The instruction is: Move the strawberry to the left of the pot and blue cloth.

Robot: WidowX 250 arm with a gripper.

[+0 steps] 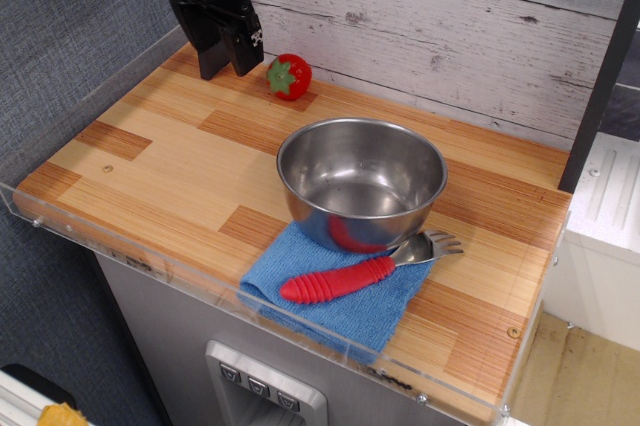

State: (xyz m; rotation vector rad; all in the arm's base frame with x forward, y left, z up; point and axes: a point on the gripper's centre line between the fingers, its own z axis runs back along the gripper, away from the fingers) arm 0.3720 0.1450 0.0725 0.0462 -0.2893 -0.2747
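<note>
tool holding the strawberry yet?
No. The strawberry sits on the counter by the back wall, and the tool hangs just to its left, clear of it.

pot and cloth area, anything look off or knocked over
Nothing spilled or damaged. The pot stands upright, half on the blue cloth, its far side on bare wood. The red-handled spork lies on the cloth against the pot. The strawberry sits alone by the back wall.

— What sort of place is this?

— A mock kitchen set up as a robot test rig — a wood-pattern counter point(180, 166) edged in clear acrylic, a whitewashed plank backdrop point(430, 16), and toy appliance buttons point(260, 386) on the grey front below.

— A real home?

— Doesn't look like one.
</note>
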